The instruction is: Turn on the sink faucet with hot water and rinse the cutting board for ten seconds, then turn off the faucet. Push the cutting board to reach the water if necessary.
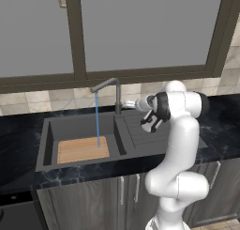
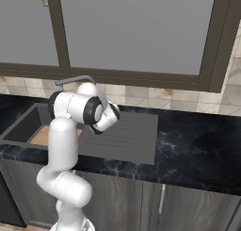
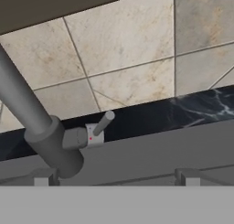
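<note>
dark grey metal made up the sink faucet [image 1: 114, 94]: its post stood upright just ahead of the gripper [image 1: 151, 121] and to the gripper's left, and its spout arm ran long and angled out to the left, over the basin and away from the hand. in the hand view the post [image 3: 34, 122] crossed the picture on a slant, and the small side lever [image 3: 103, 123] stuck out from it toward the gripper, its tip tilted up. the two finger tips [image 3: 44, 177] stood wide apart at the bottom of that view, nothing between them, with the lever ahead of them and not touched.

the water [image 1: 97, 118] fell as a thin, straight, pale blue line from the spout end, well to the gripper's left, and landed on the right part of the cutting board [image 1: 83, 149]. the cutting board lay flat on the floor of the sink [image 1: 47, 140], its long side running left to right along the counter, below and to the left of the hand. the hand hung over the ribbed drainboard [image 2: 127, 133], which lay under it and stretched off to its right.

around it all ran a black marbled countertop [image 2: 197, 150], with beige wall tiles [image 3: 137, 49] beyond the gripper, a big dark-framed window [image 1: 140, 32] above them, and grey cabinet doors [image 2: 188, 206] below.
</note>
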